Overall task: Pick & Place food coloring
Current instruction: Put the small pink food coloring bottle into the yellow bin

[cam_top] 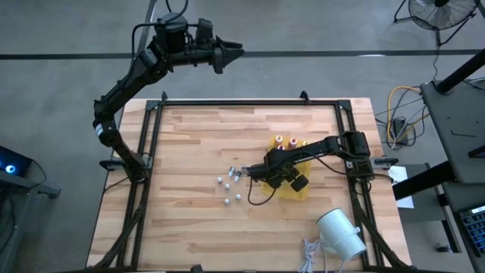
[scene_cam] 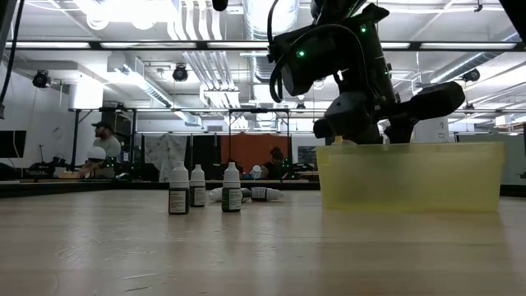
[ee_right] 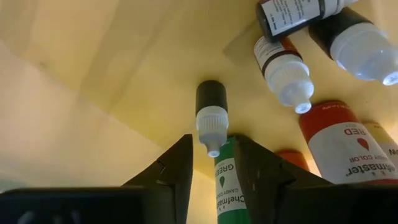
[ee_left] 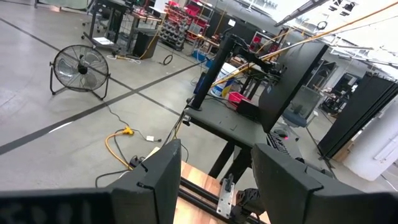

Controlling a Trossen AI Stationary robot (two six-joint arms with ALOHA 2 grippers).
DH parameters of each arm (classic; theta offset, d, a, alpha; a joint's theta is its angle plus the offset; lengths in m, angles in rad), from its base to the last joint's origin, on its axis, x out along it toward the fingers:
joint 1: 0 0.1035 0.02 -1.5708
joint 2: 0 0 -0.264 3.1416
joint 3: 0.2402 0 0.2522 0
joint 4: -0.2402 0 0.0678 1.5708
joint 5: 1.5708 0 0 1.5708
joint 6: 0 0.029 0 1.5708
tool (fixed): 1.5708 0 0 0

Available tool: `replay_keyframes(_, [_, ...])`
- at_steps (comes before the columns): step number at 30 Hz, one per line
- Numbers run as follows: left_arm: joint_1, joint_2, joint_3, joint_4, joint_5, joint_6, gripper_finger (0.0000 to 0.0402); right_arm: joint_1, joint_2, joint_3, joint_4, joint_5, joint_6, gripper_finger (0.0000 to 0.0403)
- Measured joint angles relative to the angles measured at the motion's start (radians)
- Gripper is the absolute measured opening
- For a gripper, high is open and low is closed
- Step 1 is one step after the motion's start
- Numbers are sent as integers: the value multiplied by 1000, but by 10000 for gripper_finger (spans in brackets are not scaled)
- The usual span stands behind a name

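Yellow, translucent plastic forms the bin [cam_top: 298, 189] on the wooden surface [cam_top: 197, 144], and it serves as the drop-off for the food coloring. The right gripper [ee_right: 211, 163] hangs inside this bin, fingers parted with a dark bottle [ee_right: 210, 115] just beyond their tips, apparently loose and not clamped. That suggests a release is under way. Around it are bottles already collected, among them a green one [ee_right: 226, 180] and a red one [ee_right: 339, 140], standing upright.

Several small white-capped bottles [cam_top: 231, 182] wait on the bare wood beside the bin, some upright, some tipped over, so more trips are likely needed.

The left gripper [ee_left: 214, 180] is parked high past the far edge of the surface, fingers apart and empty, clear of the work.
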Motion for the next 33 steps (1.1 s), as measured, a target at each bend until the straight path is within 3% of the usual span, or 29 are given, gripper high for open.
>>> replay_keyframes(14, [0,0,0,0,0,-3,168,4,-2,80,-58,-25,40,114])
replay_keyframes(24, [0,0,0,-11,0,-3,168,13,-16,270,-62,-156,203,129])
replay_keyframes(33, [0,-4,-1,-138,2,72,168,13,-83,305,33,-159,313,121])
